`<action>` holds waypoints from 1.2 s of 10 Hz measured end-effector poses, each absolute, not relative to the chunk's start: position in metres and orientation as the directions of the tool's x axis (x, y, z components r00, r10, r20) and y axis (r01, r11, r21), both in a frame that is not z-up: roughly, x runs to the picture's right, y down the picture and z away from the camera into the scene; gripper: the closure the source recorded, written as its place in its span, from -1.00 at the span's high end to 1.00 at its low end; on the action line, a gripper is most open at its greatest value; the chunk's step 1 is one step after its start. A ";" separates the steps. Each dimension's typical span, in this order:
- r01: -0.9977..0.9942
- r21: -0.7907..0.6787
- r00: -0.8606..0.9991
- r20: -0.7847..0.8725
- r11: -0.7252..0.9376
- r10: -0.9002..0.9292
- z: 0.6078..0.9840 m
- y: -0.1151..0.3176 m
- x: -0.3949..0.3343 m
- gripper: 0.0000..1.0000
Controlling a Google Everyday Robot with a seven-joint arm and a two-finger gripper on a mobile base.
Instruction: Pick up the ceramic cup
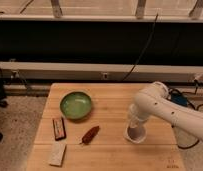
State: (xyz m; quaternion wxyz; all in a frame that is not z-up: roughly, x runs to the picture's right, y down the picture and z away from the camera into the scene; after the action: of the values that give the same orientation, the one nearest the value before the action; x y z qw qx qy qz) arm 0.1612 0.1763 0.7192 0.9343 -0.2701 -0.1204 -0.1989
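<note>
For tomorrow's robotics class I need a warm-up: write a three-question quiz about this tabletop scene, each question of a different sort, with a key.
1. True or false: the green bowl stands at the table's right edge.
2. The gripper is at which item? A) ceramic cup B) red pepper C) dark bar
3. Fill in: the pale block lies at the table's near-____ corner.

Key: 1 false; 2 A; 3 left.

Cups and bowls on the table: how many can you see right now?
2. The green bowl sits at the table's back left. The ceramic cup stands front right, with the gripper shut on it from above. The arm may hide more behind it.
</note>
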 end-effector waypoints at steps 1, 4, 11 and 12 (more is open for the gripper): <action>0.439 -0.455 0.891 0.334 0.775 -0.309 0.718 0.175 0.161 -0.89; 0.447 -0.448 0.886 0.339 0.774 -0.316 0.715 0.173 0.160 -0.89; 0.467 -0.432 0.875 0.353 0.772 -0.332 0.709 0.168 0.159 -0.89; 0.469 -0.430 0.874 0.354 0.771 -0.334 0.709 0.168 0.159 -0.89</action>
State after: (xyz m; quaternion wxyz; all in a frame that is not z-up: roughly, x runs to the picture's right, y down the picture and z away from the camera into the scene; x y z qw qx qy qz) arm 0.1587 0.1676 0.7085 0.9321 -0.2608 -0.1298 -0.2153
